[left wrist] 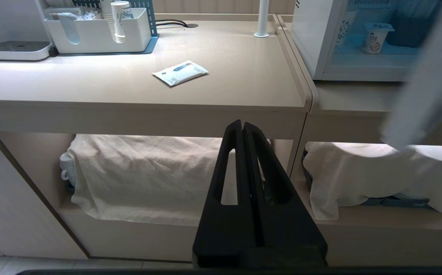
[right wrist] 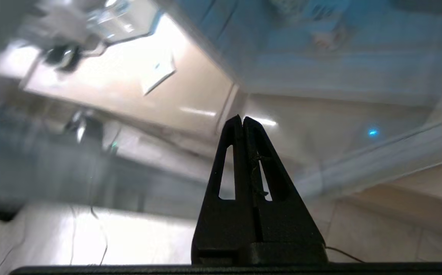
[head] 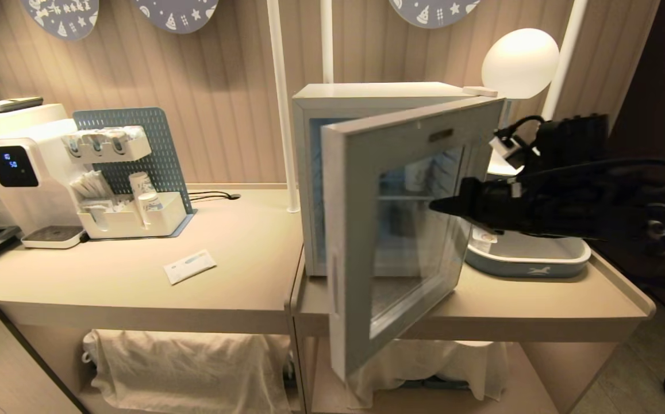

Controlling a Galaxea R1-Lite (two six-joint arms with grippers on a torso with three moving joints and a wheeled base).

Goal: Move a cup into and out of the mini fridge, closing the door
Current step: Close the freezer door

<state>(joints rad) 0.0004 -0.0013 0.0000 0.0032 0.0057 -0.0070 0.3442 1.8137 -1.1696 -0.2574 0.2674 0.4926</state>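
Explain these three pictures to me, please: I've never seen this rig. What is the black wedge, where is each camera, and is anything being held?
One camera sits on the robot's head; the other two ride on its wrists, behind the fingers. The black wedges are its two-finger grippers. The right gripper reaches up against the glass of the half-open door of the mini fridge, fingers shut, holding nothing. The left gripper hangs parked below the counter, also shut and empty. The cup stands inside the fridge. A white packet lies on the counter.

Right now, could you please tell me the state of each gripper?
Left gripper: closed, holding nothing, parked low before the counter.
Right gripper: closed, empty, at the glass of the open fridge door.
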